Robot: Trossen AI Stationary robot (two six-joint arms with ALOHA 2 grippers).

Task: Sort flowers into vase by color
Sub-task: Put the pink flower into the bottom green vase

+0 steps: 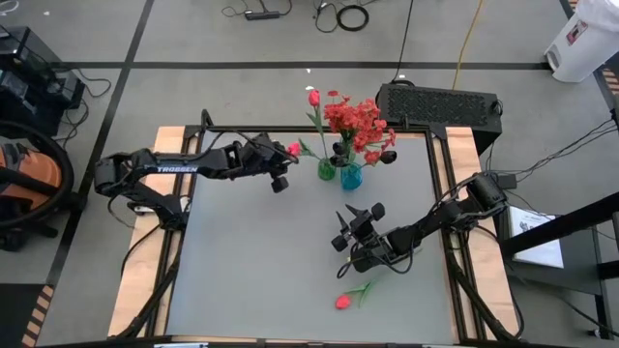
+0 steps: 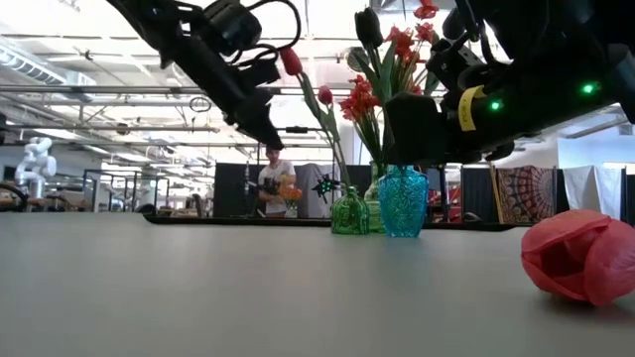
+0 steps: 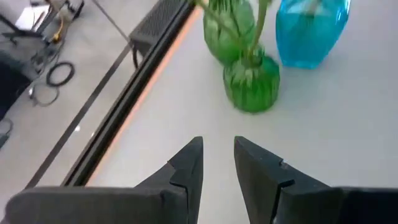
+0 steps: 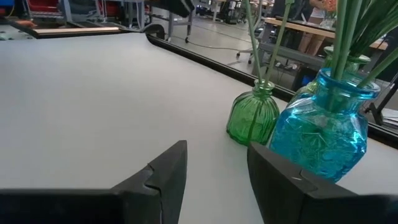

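Observation:
A small green vase [image 1: 327, 170] and a blue vase [image 1: 350, 177] stand at the table's far middle; a second green vase [image 3: 229, 23] stands behind them. Pinkish-red tulip buds [image 1: 313, 97] rise on thin stems from the small green vase [image 2: 349, 213]. Red clustered blossoms [image 1: 356, 118] and dark buds [image 1: 388, 155] stand above the vases. One pinkish-red tulip [image 1: 344, 302] lies on the table near the front; it also shows in the low view [image 2: 575, 258]. My left gripper [image 1: 282, 166] is open and empty, left of the vases, above the table. My right gripper [image 1: 346, 225] is open and empty, nearer than the vases.
A black box [image 1: 440, 104] lies beyond the table's far edge. A raised black rail [image 1: 290, 131] runs along the far edge behind the vases. Bare grey table surface [image 1: 251, 271] spreads at the near left. A person [image 2: 270, 183] stands far off in the room.

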